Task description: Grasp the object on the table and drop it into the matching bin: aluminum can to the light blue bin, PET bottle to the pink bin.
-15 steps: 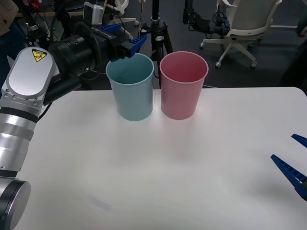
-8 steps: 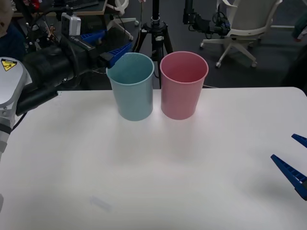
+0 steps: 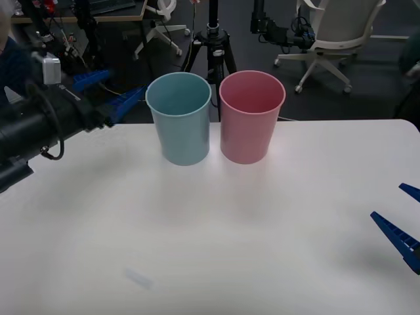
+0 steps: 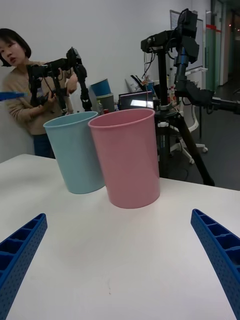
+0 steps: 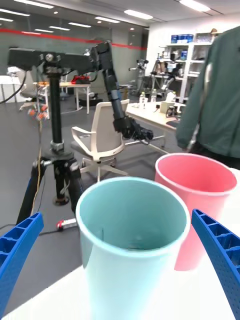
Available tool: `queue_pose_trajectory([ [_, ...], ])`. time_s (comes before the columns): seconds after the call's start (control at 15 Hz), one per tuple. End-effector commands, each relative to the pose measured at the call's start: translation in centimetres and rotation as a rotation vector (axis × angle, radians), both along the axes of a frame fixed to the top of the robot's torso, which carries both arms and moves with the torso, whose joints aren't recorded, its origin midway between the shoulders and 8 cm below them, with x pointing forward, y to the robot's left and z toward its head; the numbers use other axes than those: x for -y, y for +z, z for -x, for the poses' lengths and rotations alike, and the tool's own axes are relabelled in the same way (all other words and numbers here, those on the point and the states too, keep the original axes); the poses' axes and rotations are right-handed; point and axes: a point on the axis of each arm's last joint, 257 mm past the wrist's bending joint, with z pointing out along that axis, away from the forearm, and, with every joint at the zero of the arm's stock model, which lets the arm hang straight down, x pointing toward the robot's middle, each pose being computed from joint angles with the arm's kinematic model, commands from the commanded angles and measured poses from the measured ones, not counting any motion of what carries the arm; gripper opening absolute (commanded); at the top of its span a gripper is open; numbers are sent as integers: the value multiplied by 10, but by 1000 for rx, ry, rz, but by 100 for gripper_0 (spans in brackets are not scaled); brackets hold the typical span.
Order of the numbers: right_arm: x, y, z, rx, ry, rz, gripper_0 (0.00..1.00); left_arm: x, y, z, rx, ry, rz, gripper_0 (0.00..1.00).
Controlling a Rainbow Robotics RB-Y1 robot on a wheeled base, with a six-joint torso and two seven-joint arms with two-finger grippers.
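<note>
The light blue bin (image 3: 178, 125) and the pink bin (image 3: 249, 125) stand side by side, upright, at the back of the white table (image 3: 210, 230). My left gripper (image 3: 126, 83) hangs open and holds nothing, to the left of the light blue bin and level with its rim. In the left wrist view the light blue bin (image 5: 125, 260) sits between the open fingers of the left gripper (image 5: 117, 214), with the pink bin (image 5: 200, 190) beside it. My right gripper (image 3: 387, 201) rests open low at the table's right edge, facing both bins (image 4: 75, 155) (image 4: 130, 160). The aluminum can is out of view.
A black tripod (image 3: 213, 39) stands just behind the bins, off the table. An office chair (image 3: 335, 33) is farther back on the right. The table's back edge runs right behind the bins.
My left arm has drawn back to the left, from over the light blue bin's rim to well clear of it. The right gripper and both bins have stayed put.
</note>
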Motion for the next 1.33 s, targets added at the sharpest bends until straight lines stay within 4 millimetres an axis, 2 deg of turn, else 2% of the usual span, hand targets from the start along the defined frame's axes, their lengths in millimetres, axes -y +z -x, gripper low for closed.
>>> queue_pose_trajectory([
  [0.07,0,0,0,0,0,0,100,-23,-18,23,-20,37,27,100],
  [0.4,0,0,0,0,0,0,100,-59,-55,62,-28,121,69,100],
  [0.53,0,0,0,0,0,0,100,-69,-71,77,-41,135,77,100],
  [0.67,0,0,0,0,0,0,100,-77,-90,100,-77,128,90,100],
  [1.0,0,0,0,0,0,0,100,-99,-120,145,-136,121,70,100],
  [1.33,0,0,0,0,0,0,100,-110,-139,166,-165,150,59,100],
])
